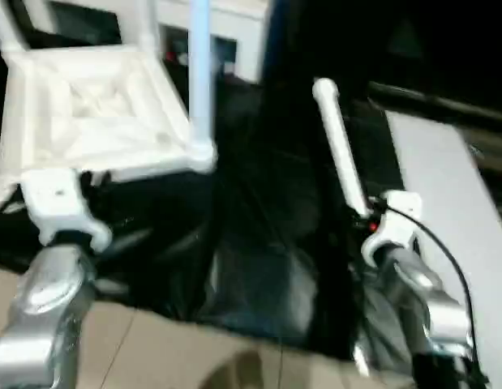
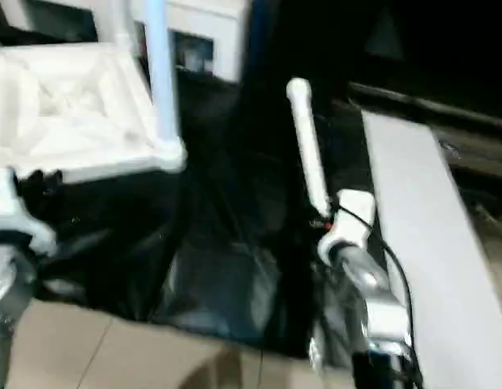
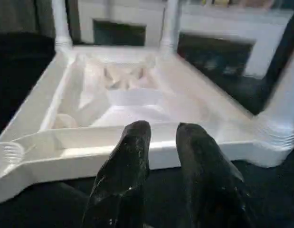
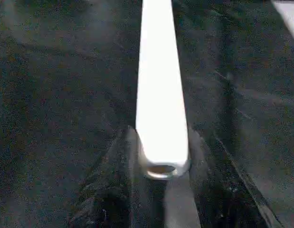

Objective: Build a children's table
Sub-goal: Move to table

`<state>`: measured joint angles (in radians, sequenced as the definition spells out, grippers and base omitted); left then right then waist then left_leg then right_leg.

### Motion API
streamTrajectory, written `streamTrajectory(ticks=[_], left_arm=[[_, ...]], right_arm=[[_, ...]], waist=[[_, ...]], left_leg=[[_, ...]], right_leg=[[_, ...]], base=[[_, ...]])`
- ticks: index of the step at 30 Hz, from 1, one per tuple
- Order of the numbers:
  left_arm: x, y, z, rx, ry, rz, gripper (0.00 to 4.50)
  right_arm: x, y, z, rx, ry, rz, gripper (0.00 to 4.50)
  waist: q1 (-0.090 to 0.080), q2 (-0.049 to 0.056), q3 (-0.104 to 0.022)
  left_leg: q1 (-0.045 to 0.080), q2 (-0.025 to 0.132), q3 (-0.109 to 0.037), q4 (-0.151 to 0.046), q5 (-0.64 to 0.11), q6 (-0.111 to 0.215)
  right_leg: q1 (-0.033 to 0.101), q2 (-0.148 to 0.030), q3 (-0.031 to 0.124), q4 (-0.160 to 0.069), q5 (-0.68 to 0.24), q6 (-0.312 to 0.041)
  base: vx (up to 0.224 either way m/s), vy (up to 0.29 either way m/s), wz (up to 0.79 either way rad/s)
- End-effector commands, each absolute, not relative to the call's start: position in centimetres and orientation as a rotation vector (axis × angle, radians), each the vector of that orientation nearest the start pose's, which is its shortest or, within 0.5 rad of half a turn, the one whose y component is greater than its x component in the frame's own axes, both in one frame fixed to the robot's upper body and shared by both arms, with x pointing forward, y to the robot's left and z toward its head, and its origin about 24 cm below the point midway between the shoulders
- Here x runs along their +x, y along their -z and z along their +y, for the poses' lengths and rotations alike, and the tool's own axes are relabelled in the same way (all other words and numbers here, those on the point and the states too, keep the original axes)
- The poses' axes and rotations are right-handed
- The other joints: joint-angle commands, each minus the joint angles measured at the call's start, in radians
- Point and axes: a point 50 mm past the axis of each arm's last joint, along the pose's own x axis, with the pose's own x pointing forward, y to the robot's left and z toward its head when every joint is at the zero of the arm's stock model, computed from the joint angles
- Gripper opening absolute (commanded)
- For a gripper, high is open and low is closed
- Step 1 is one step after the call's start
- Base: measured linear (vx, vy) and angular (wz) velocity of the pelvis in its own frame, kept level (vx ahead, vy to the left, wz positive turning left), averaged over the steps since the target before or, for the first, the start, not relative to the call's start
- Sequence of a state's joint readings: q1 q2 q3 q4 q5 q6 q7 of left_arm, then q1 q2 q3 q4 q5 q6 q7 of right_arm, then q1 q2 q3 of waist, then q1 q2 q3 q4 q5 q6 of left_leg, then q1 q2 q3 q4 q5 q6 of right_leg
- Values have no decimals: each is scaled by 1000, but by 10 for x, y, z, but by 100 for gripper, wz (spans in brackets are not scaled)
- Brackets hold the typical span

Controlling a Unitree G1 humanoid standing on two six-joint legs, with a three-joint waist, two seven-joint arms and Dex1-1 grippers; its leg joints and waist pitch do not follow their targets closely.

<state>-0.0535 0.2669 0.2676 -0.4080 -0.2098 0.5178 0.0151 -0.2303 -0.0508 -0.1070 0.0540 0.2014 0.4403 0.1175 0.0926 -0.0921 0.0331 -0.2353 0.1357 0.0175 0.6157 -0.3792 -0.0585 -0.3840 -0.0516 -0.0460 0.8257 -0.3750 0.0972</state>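
Your right gripper has its two black fingers closed around the butt end of one round, tapering white plastic leg. The leg's long axis runs straight out from those fingers, forward and slightly upward, with the free end pointing away from you. That is the relation your next move turns on: the small white plastic table top lies off to the left of this leg, well apart from it, upside down on the black sheet with its ribbed underside facing up.

Your left gripper sits much nearer the top, just beside its near rim. Its fingers stand a narrow gap apart and hold nothing.

Count the legs: three stand upright in corner sockets, two at the far corners and one at the near right corner. The held leg makes four. The empty socket appears to be at the near left corner, close by your left gripper, so the held leg would have to cross over the sheet and be turned upright to meet it.

A long flat white board lies to the right of your right arm, and a white cabinet stands behind the top.
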Motion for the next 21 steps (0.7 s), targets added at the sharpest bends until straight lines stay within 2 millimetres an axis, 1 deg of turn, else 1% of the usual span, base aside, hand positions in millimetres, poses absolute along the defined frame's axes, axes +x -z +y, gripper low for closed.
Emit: streamTrajectory(ticks=[1, 2, 3, 4, 5, 6, 7, 8, 9, 10, 11, 12, 13, 14, 15, 16, 17, 18, 19, 20, 21], left_arm=[[258, -125, 218, 40, -105, -22, 122], [258, -125, 218, 40, -105, -22, 122], [261, -124, 217, 39, -98, -21, 122], [266, -121, 215, 40, -93, -18, 122], [267, -121, 215, 45, -93, -16, 122], [273, -120, 214, 46, -87, -32, 122], [273, -120, 214, 47, -87, -32, 122], [275, -120, 214, 48, -86, -37, 122], [277, -120, 214, 49, -84, -35, 122], [279, -117, 215, 54, -80, -23, 122], [279, -117, 215, 54, -80, -23, 122], [281, -116, 214, 53, -70, -22, 122], [284, -115, 213, 53, -60, -21, 122], [284, -115, 213, 53, -60, -21, 122], [286, -114, 212, 56, -49, -19, 122], [288, -113, 211, 64, -34, -16, 122], [288, -112, 211, 68, -30, -13, 122], [289, -109, 210, 73, -26, -9, 122], [289, -107, 210, 74, -24, -6, 122], [289, -106, 210, 76, -23, -8, 122], [289, -103, 209, 79, -23, -8, 122]], right_arm=[[288, -47, -178, 154, -32, 243, 117], [288, -47, -178, 154, -32, 243, 117], [287, -46, -177, 153, -28, 242, 117], [286, -45, -177, 149, -21, 240, 117], [286, -44, -177, 148, -19, 239, 117], [284, -44, -178, 146, -3, 233, 117], [284, -44, -178, 146, -3, 233, 117], [284, -43, -178, 146, 2, 231, 117], [283, -43, -179, 148, 7, 230, 117], [282, -42, -179, 155, 19, 230, 117], [282, -42, -179, 155, 19, 230, 117], [280, -41, -180, 159, 26, 232, 117], [279, -40, -180, 161, 32, 232, 117], [279, -40, -180, 161, 32, 232, 117], [278, -39, -180, 163, 38, 232, 117], [276, -38, -180, 167, 47, 229, 117], [275, -38, -180, 168, 50, 229, 117], [274, -38, -180, 166, 52, 229, 117], [274, -37, -181, 161, 52, 231, 117], [274, -37, -181, 158, 53, 231, 117], [274, -37, -181, 149, 49, 232, 117]], waist=[[-47, 39, -46], [-40, -3, -50], [-16, -25, -22], [21, -10, -34], [23, -21, -29], [23, -22, -30], [17, 3, -24], [17, 36, -33], [15, 61, -35], [-1, 130, -45], [-31, 144, -63], [-14, 165, -60], [-6, 158, -68], [-6, 142, -66], [2, 138, -67], [26, 94, -64], [58, 81, -61], [73, 77, -61], [82, 73, -47], [88, 85, -48], [72, 83, -45]], left_leg=[[78, 56, -15, -77, 621, 435], [67, -27, 48, -57, 521, 364], [28, -104, 128, -24, 205, 275], [-55, -100, 89, 141, -10, 183], [-104, -55, 61, 189, 9, 77], [-130, -41, 50, 195, 40, 35], [-152, -18, 33, 183, 116, -11], [-177, 26, 11, 124, 275, -20], [-183, 47, 5, 51, 387, -9], [-134, 29, 18, -52, 653, 22], [-80, 117, -48, -27, 938, 38], [-79, 123, -50, -21, 1037, 23], [-73, 123, 12, -8, 1040, -41], [-79, 108, 37, -17, 938, -68], [-79, 69, 102, -10, 646, -101], [-130, 31, 146, -8, 368, -103], [-158, 28, 133, 37, 92, -56], [-170, 32, 116, 69, 7, -25], [-202, 31, 75, 105, -41, 13], [-210, 29, 60, 110, -35, 12], [-192, 14, 56, 65, 0, 19]], right_leg=[[-106, -55, 3, -86, 191, -106], [-59, -39, 12, -185, 304, -146], [33, -59, 97, -266, 73, -167], [159, -201, 249, -314, -113, -420], [182, -209, 250, -304, -43, -579], [199, -204, 237, -292, 42, -617], [186, -213, 208, -295, 297, -649], [164, -209, 153, -279, 517, -625], [145, -164, 97, -254, 571, -565], [106, -24, -3, -204, 551, -369], [28, 9, 3, -117, 335, -193], [21, -13, 16, -124, 304, -146], [6, -31, 37, -168, 327, -96], [11, -32, 39, -183, 349, -91], [5, -45, 64, -216, 395, -97], [43, -60, 132, -236, 458, -91], [61, -129, 229, -280, 394, -87], [73, -168, 277, -298, 327, -92], [89, -198, 333, -317, 188, -106], [90, -183, 350, -319, 148, -122], [84, -94, 339, -313, 91, -140]], base=[[-138, -110, -26], [-159, -67, 14], [-159, -67, 14], [77, -9, 36], [102, 34, 14], [185, 70, 14], [149, 62, 5], [217, 87, 5], [134, 50, 5], [0, 0, 0], [0, 0, 0], [0, 0, 0], [42, 60, 0], [3, 48, -18], [3, 48, -18], [-26, 35, -44], [-52, 69, -48], [-52, 69, -48], [-55, 125, -59], [-56, 195, -70], [-56, 195, -70]])
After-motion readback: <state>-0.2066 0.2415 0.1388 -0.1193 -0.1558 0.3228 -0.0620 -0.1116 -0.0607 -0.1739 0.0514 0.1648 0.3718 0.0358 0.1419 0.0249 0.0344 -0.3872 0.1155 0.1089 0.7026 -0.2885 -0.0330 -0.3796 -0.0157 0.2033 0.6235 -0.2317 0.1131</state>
